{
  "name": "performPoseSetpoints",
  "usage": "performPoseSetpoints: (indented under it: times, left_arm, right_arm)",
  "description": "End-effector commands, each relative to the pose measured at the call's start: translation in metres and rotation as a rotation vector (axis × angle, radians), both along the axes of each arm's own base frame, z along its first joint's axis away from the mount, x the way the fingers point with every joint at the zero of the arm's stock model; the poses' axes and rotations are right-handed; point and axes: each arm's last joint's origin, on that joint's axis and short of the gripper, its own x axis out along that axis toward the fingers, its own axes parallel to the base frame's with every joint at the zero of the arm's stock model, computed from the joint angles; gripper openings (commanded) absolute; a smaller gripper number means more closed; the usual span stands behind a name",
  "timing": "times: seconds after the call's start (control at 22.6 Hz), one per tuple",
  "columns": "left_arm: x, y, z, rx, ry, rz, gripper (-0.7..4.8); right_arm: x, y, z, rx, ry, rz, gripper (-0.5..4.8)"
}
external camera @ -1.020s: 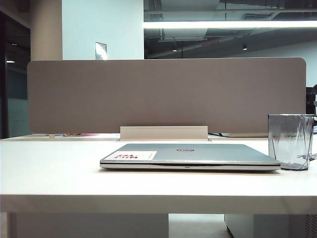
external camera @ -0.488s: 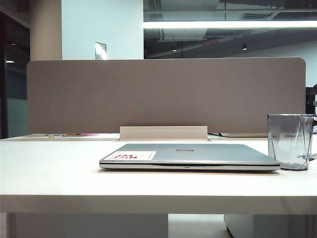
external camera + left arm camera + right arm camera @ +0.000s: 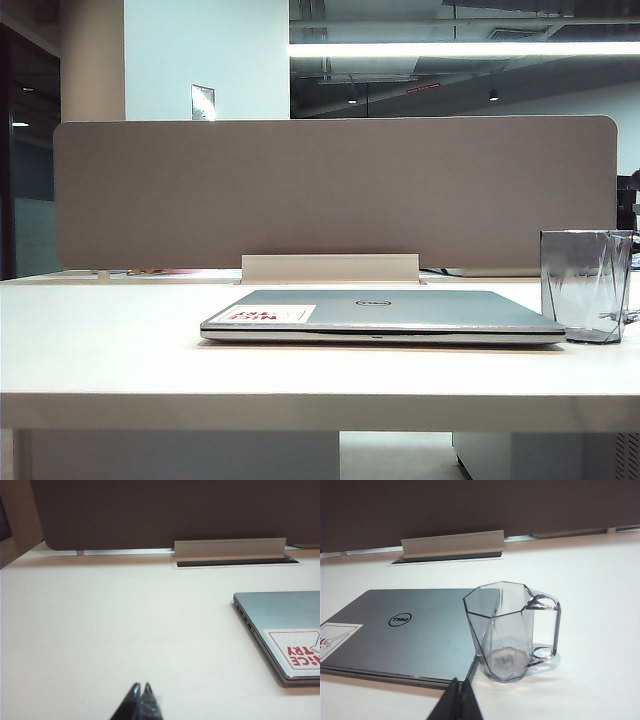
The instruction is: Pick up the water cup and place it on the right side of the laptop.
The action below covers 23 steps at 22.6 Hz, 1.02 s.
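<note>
The cup stands upright (handle outward) near the desk's right edge, just beside the closed laptop. The left gripper and right gripper are both closed, empty, hovering near the front edge.

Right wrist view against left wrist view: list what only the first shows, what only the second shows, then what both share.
Only the right wrist view: the water cup, upright with its handle, beside the laptop on its logo side, and the shut right end effector near both. Only the left wrist view: the shut left end effector over bare table, and the laptop's side ports. Both: the laptop closed flat, its white sticker, the table and the divider panel.
</note>
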Motion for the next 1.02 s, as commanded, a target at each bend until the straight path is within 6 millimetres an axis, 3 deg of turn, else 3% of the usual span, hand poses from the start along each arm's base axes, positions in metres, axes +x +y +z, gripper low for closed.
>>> performPoseSetpoints:
  times: [0.04, 0.75, 1.02]
  left_arm:
    - [0.000, 0.000, 0.002, -0.001, -0.016, -0.003, -0.03]
    - [0.000, 0.000, 0.002, -0.001, -0.016, 0.000, -0.03]
    - [0.000, 0.010, 0.002, 0.000, -0.016, 0.109, -0.03]
  right_arm:
    - [0.000, 0.000, -0.004, -0.002, 0.029, -0.004, -0.08]
    - [0.000, 0.002, -0.008, -0.001, 0.069, 0.020, -0.08]
    - [0.000, 0.002, -0.008, -0.002, 0.070, 0.017, -0.08]
